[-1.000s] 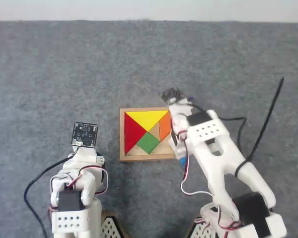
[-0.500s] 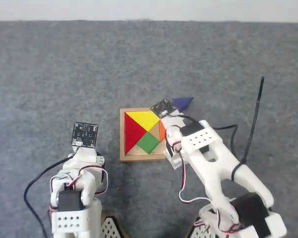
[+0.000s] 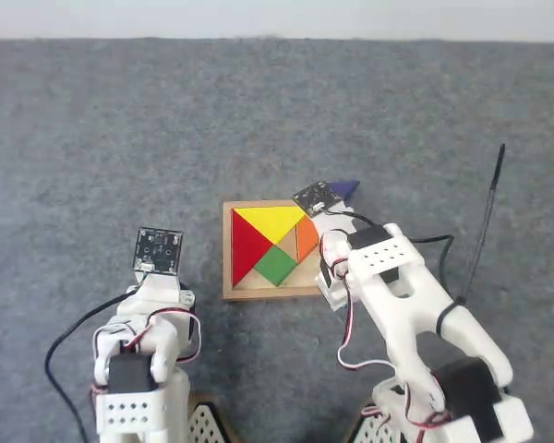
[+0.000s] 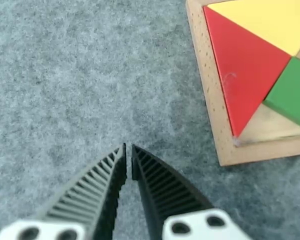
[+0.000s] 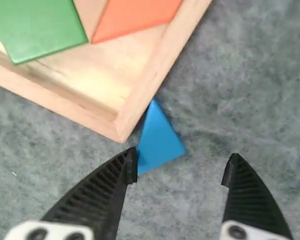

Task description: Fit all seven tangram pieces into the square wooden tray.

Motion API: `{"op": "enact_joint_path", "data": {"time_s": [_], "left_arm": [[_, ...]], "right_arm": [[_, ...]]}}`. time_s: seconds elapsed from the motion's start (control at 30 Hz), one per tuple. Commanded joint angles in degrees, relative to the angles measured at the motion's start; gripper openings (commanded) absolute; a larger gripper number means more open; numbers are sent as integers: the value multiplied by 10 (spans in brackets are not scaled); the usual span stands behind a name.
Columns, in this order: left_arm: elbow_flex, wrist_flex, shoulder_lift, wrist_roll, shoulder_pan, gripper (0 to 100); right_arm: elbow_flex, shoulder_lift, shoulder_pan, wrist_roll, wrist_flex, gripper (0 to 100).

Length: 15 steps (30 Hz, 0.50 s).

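Tray point(image 3: 227, 249): one, square, wooden.

Tangram pieces counted: six.
- Inside the tray, four: one yellow triangle point(image 3: 275, 221), one red triangle point(image 3: 247, 251), one green square point(image 3: 275, 265), one orange piece point(image 3: 306, 242).
- Outside the tray, two: one blue triangle point(image 5: 157, 140) at a tray corner, one purple triangle point(image 3: 343, 189) just beyond another corner.
- Triangles in all: four.

Pale patch point(image 5: 94, 17) between the yellow, green and orange pieces, one. It could not be told as piece or bare floor, so it was not counted.

Arms, two: left arm point(image 3: 143, 341), right arm point(image 3: 397, 295), one to each side of the tray.

Grippers, two: left gripper point(image 4: 128, 150), right gripper point(image 5: 182, 164).
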Motion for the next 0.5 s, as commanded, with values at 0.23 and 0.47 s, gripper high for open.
{"op": "enact_joint_path", "data": {"time_s": [0.23, 0.47], "left_arm": [[-7, 2, -11, -1, 0, 21], [-7, 2, -11, -1, 0, 21]], "right_arm": [[-95, 128, 7, -8, -9, 281], [-111, 135, 7, -9, -9, 281]]}}
